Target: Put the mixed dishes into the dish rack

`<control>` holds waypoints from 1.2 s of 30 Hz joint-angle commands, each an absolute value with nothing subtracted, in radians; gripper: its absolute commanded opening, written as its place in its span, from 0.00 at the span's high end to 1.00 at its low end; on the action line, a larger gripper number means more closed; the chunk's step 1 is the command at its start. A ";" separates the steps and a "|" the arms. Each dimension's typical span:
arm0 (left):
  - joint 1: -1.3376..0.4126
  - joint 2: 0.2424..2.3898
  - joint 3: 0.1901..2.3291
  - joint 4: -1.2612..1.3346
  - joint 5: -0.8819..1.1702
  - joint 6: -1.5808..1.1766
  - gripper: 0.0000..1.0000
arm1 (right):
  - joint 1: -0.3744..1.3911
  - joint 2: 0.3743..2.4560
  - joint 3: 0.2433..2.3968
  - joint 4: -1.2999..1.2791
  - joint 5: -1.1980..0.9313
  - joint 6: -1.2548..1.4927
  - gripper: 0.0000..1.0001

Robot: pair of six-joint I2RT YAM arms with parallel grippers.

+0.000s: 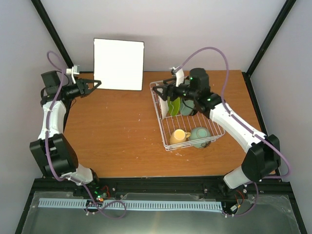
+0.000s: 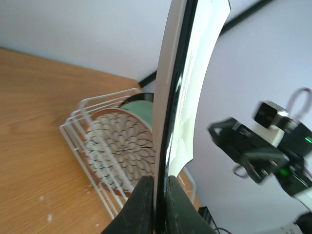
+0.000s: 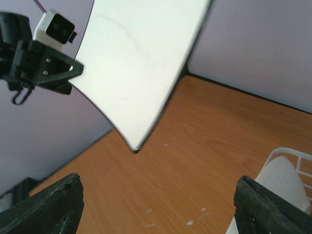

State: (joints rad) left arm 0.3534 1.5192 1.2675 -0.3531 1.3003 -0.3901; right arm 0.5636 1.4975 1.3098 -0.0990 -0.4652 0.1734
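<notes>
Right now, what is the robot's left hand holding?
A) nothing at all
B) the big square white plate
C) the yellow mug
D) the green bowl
B: the left gripper is shut on the edge of the square white plate and holds it on edge, while the yellow mug and the mint-green bowl sit in the dish rack.

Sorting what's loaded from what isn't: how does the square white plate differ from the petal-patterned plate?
The square white plate is square and plain; the petal-patterned plate is round with a dark petal design. The square white plate is held up, pinched at its edge by the left gripper; the petal-patterned plate stands on edge in the dish rack. Both are flat plates with a white ground.
</notes>
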 commanded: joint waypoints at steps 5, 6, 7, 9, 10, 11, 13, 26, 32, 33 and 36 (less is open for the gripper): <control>0.321 1.355 1.340 -0.222 1.550 -0.473 0.99 | 0.451 1.539 1.386 0.080 -0.984 0.409 0.17; 0.315 1.342 1.335 -0.222 1.546 -0.476 0.99 | 0.450 1.550 1.391 0.115 -1.018 0.442 0.17; 0.314 1.327 1.329 -0.221 1.546 -0.480 0.99 | 0.449 1.564 1.396 0.158 -1.050 0.479 0.17; 0.313 1.314 1.324 -0.226 1.541 -0.483 0.99 | 0.449 1.588 1.399 0.247 -1.103 0.569 0.17; 0.313 1.310 1.323 -0.228 1.541 -0.482 0.99 | 0.449 1.597 1.401 0.276 -1.108 0.595 0.17; 0.312 1.309 1.322 -0.230 1.540 -0.482 0.99 | 0.449 1.606 1.405 0.294 -1.108 0.609 0.17; 0.310 1.308 1.321 -0.232 1.541 -0.485 0.99 | 0.449 1.623 1.421 0.309 -1.117 0.627 0.17; 0.242 1.274 1.232 -0.168 1.519 -0.546 0.99 | 0.463 1.798 1.512 0.799 -1.137 1.021 0.24; 0.218 1.269 1.216 -0.169 1.517 -0.544 0.99 | 0.498 1.866 1.599 0.802 -1.142 1.048 0.49; 0.217 1.270 1.216 -0.169 1.517 -0.542 0.99 | 0.503 1.872 1.611 0.797 -1.148 1.046 0.57; 0.217 1.274 1.221 -0.168 1.516 -0.539 0.99 | 0.511 1.882 1.629 0.786 -1.163 1.044 0.92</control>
